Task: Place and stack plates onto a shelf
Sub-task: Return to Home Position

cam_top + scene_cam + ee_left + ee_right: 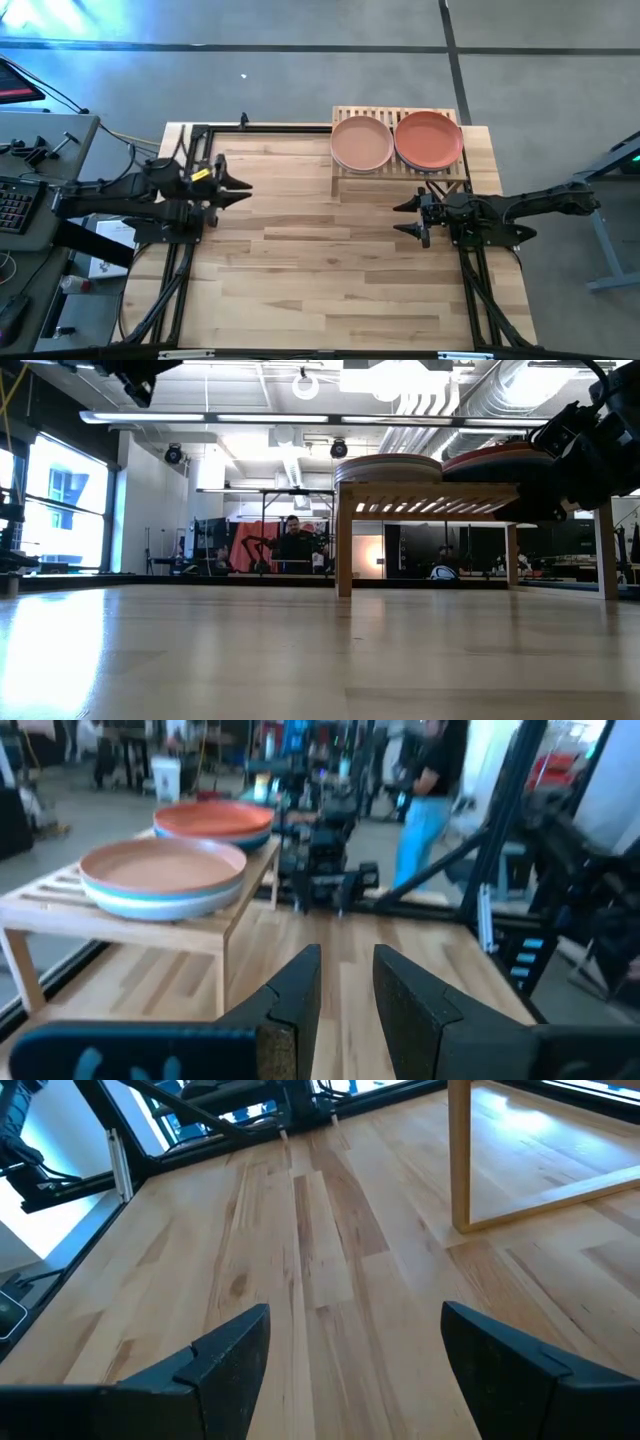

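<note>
The left gripper (347, 982), seen by its own wrist camera, has only a narrow gap between its fingers and holds nothing. The right gripper (355, 1342) is spread wide above the bare table (300, 1260). Both arms stretch level toward the table's middle, the right one just in front of the shelf (390, 178). From above, only the pink plate (361, 143) and the orange plate (429, 139) show, side by side on the shelf. The left wrist view also shows a pale blue rim under the pink plate.
</note>
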Controlling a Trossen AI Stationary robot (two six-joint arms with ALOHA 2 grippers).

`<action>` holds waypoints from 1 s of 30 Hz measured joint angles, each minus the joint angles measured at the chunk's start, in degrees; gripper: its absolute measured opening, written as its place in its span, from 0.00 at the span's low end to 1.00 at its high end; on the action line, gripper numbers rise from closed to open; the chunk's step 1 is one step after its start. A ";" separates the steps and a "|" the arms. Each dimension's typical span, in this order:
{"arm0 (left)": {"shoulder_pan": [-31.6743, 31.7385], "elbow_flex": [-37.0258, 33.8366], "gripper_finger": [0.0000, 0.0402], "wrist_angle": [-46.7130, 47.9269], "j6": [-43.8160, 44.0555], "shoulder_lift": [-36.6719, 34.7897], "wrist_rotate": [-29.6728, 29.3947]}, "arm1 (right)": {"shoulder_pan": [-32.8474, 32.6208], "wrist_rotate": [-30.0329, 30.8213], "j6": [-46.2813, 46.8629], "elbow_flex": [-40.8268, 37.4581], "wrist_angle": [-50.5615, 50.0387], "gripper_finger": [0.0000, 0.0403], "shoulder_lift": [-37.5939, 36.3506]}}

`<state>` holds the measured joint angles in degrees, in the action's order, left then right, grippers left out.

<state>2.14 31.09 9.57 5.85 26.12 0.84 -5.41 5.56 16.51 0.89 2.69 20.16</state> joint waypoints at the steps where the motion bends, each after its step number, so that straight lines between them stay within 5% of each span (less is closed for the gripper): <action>1: -0.13 -1.31 0.21 -0.90 0.00 -1.75 0.01 | 0.00 0.00 0.00 0.02 -0.02 0.69 0.00; 16: -0.33 -17.35 0.21 -4.21 -3.04 -22.28 1.53 | 0.00 0.04 -0.02 0.02 -0.17 0.69 0.00; 30: -0.33 -27.60 0.21 -14.78 -3.10 -25.82 1.55 | 0.00 0.07 -0.01 0.04 -0.30 0.69 0.02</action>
<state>1.80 3.49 -5.21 2.74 0.30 2.39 -5.41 5.63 16.51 0.93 2.39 20.18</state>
